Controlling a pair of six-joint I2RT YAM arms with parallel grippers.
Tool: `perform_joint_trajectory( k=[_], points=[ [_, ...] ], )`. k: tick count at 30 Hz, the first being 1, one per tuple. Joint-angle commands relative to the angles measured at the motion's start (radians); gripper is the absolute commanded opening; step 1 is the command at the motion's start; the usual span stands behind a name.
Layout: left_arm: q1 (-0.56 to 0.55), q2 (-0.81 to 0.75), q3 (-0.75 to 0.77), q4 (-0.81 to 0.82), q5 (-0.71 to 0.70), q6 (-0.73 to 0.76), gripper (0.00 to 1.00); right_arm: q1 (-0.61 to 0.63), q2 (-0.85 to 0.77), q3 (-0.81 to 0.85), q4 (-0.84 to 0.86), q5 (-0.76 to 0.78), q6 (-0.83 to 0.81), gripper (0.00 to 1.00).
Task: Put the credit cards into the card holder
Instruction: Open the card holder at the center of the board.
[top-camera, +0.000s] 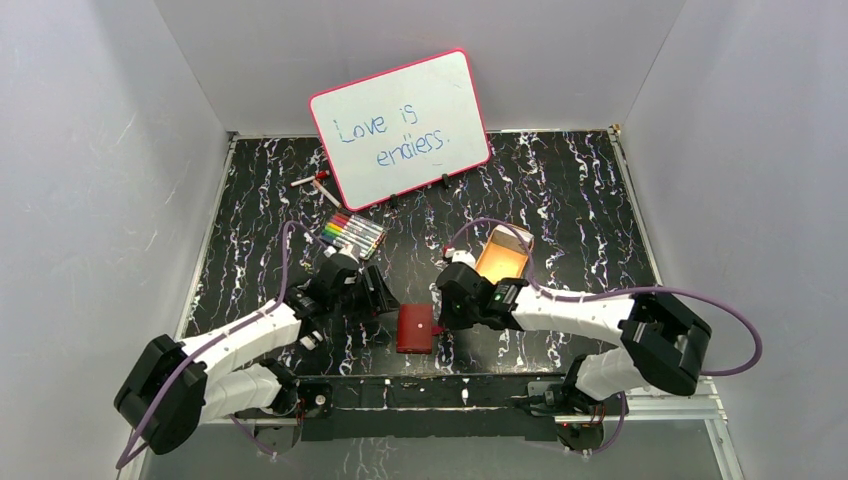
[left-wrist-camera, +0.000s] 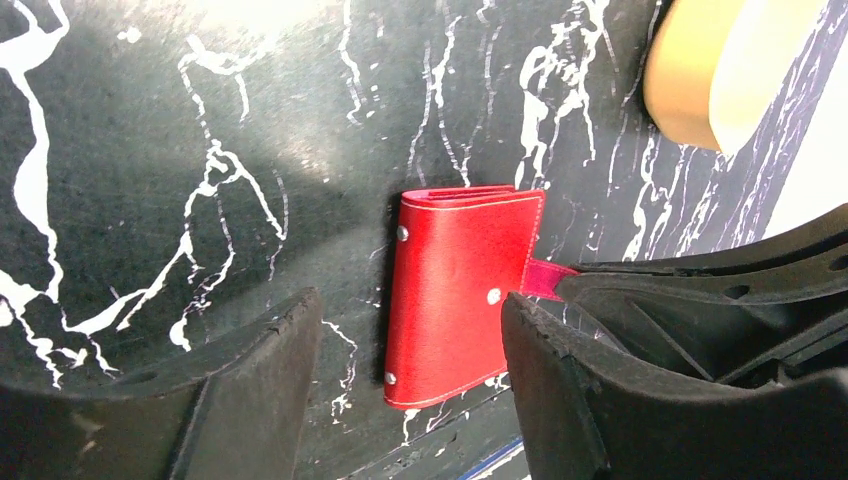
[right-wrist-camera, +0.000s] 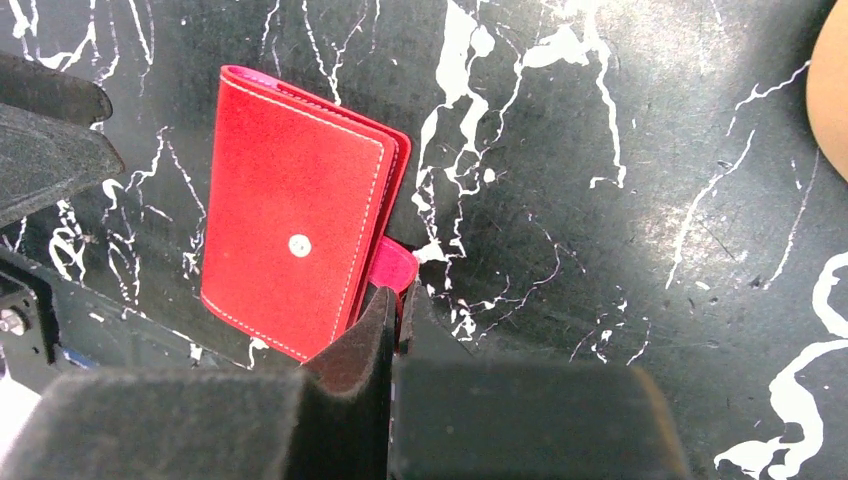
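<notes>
While the card holder (top-camera: 415, 328) lies folded shut on the surface (top-camera: 580, 200) by its near edge, long axis near-to-far, we see the right hand (right-wrist-camera: 392, 300) pinching its snap tab (right-wrist-camera: 393, 262) on the right. The left hand (left-wrist-camera: 410, 305) stands wide, just left. We see no cards, and we cannot tell what the orange tray (top-camera: 497, 262) holds.

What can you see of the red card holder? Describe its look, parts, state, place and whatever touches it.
The card holder is a small red, leather-like wallet with pale edge stitching and small metal studs. Folded shut, it lies flat on the black marbled table near the front edge, between the two arms. A pink snap tab sticks out from one side, and the right gripper is shut on it. The left gripper stands open at the opposite side; contact there is unclear.
</notes>
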Motion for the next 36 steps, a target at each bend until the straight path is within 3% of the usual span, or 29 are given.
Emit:
perform_joint_trajectory(
  k=[1,7,13,18,25,29,36],
  points=[
    [-0.042,0.006,0.098,-0.097,-0.029,0.096,0.66,-0.001,-0.08,-0.033,0.073,-0.019,-0.02,0.0],
    [-0.166,0.101,0.21,-0.178,-0.162,0.136,0.7,-0.001,-0.192,-0.073,0.159,-0.063,-0.032,0.0],
    [-0.182,0.103,0.242,-0.2,-0.205,0.101,0.7,0.0,-0.27,-0.007,0.14,-0.067,-0.086,0.0],
    [-0.181,0.037,0.226,-0.259,-0.279,0.043,0.7,0.0,-0.265,0.022,0.167,-0.107,-0.112,0.0],
    [-0.181,-0.172,0.15,-0.349,-0.411,-0.058,0.7,-0.001,-0.288,-0.023,0.236,-0.131,-0.101,0.0],
    [-0.181,-0.22,0.131,-0.329,-0.398,-0.053,0.69,-0.002,-0.284,-0.028,0.182,-0.088,-0.089,0.0],
    [-0.181,-0.118,0.104,-0.176,-0.292,-0.032,0.63,-0.001,-0.271,-0.049,-0.017,0.032,-0.04,0.0]
  ],
)
